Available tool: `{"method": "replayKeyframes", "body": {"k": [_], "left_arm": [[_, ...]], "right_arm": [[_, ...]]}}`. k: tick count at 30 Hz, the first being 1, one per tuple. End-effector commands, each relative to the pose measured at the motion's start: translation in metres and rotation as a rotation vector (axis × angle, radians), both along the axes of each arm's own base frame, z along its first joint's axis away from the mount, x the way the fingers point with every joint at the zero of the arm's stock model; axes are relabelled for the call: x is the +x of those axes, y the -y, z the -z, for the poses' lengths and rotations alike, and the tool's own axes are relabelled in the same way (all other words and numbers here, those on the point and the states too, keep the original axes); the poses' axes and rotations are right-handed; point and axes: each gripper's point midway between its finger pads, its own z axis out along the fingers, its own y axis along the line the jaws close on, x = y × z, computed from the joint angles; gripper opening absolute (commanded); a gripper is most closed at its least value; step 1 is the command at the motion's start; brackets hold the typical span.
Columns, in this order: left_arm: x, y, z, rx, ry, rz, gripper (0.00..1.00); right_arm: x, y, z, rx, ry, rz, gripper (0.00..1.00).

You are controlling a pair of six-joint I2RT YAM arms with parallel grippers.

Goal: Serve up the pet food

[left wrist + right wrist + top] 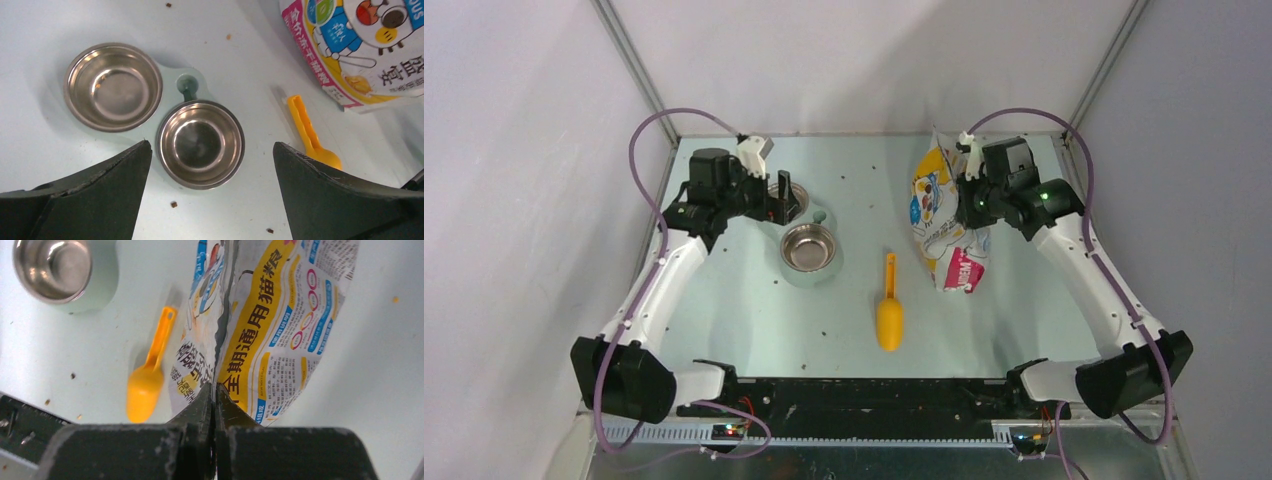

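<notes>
No heap of pet food shows; only stray brown pellets (173,204) lie on the table. The printed foil bag (944,215) is at the back right, and it also shows in the left wrist view (360,50). My right gripper (971,190) is shut on a fold of the bag (280,315), jaws pinched together (215,386). My left gripper (784,205) is open and empty above the double bowl stand; its wide jaws (211,144) frame the near steel bowl (201,142). The far bowl (114,86) is empty.
The orange scoop (889,310) lies on the table between the bowls and the bag, bowl end toward me; it also shows in the wrist views (310,135) (147,375). The near bowl (809,247) sits in a pale green stand (186,85).
</notes>
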Motion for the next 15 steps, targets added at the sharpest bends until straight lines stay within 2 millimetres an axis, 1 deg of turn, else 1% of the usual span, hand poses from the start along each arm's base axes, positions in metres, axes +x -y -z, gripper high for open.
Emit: {"method": "replayKeyframes", "body": {"k": [1,4,5,7,8,9,10,11,12,13,14,15], "left_arm": [[0.007,0.019,-0.027,-0.018,0.068,0.054,0.98],[0.008,0.027,-0.034,-0.014,0.083,0.076,0.98],[0.007,0.031,-0.035,-0.015,0.083,0.086,0.98],[0.007,0.037,-0.045,-0.021,0.107,0.103,0.98],[0.007,0.039,-0.051,-0.023,0.121,0.108,0.98],[0.006,0.042,-0.053,-0.021,0.129,0.118,1.00],[0.007,0.044,-0.060,-0.023,0.143,0.121,0.99],[0.007,0.047,-0.067,-0.025,0.159,0.127,0.98],[0.008,0.049,-0.069,-0.026,0.164,0.129,0.98],[0.009,0.052,-0.078,-0.028,0.182,0.133,0.97],[0.009,0.056,-0.080,-0.027,0.184,0.140,0.97],[0.011,0.057,-0.089,-0.026,0.206,0.132,0.96]], "right_arm": [[-0.035,-0.039,-0.033,0.174,0.013,-0.157,0.00],[-0.052,-0.051,-0.037,0.219,-0.013,-0.213,0.00],[-0.054,-0.052,-0.038,0.221,-0.012,-0.223,0.00],[-0.054,-0.051,-0.041,0.217,0.008,-0.230,0.00],[-0.052,-0.050,-0.043,0.216,0.021,-0.230,0.07],[-0.048,-0.047,-0.044,0.215,0.029,-0.221,0.24],[-0.046,-0.047,-0.050,0.235,0.042,-0.230,0.33],[-0.040,-0.044,-0.053,0.255,0.042,-0.225,0.47],[-0.035,-0.043,-0.064,0.276,0.066,-0.220,0.52],[-0.026,-0.038,-0.067,0.298,0.061,-0.203,0.58],[-0.019,-0.036,-0.080,0.319,0.089,-0.196,0.60],[-0.008,-0.030,-0.082,0.341,0.085,-0.180,0.63]]}}
